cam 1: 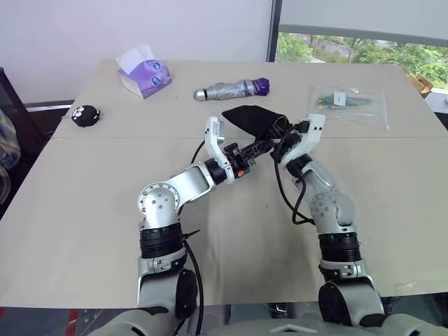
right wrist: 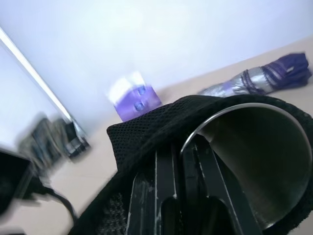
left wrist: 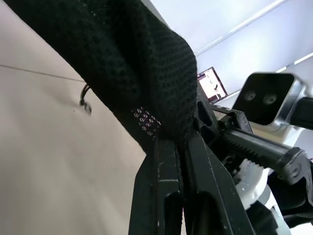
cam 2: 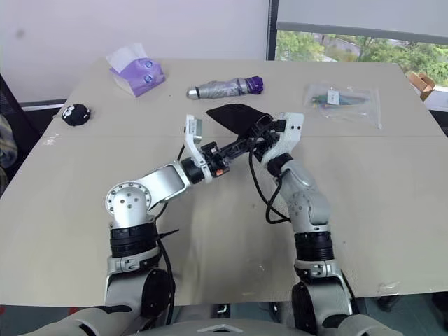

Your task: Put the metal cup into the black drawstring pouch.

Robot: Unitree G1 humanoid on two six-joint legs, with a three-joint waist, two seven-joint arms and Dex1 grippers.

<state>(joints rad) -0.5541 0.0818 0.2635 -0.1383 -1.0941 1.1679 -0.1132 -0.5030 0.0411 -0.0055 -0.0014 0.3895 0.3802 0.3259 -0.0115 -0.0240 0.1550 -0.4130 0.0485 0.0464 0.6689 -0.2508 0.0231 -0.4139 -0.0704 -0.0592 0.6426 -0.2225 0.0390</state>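
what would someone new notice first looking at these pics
First, both hands meeting above the middle of the table, left hand and right hand each shut on the black drawstring pouch and holding it up. The right wrist view shows the metal cup already inside its mouth. Behind lie a folded silver umbrella and a purple tissue pack.

- Your left gripper (cam 2: 246, 145) and right gripper (cam 2: 262, 138) meet at the black drawstring pouch (cam 2: 236, 117), held above the table (cam 2: 392, 182).
- A folded umbrella (cam 2: 222, 88) lies beyond.
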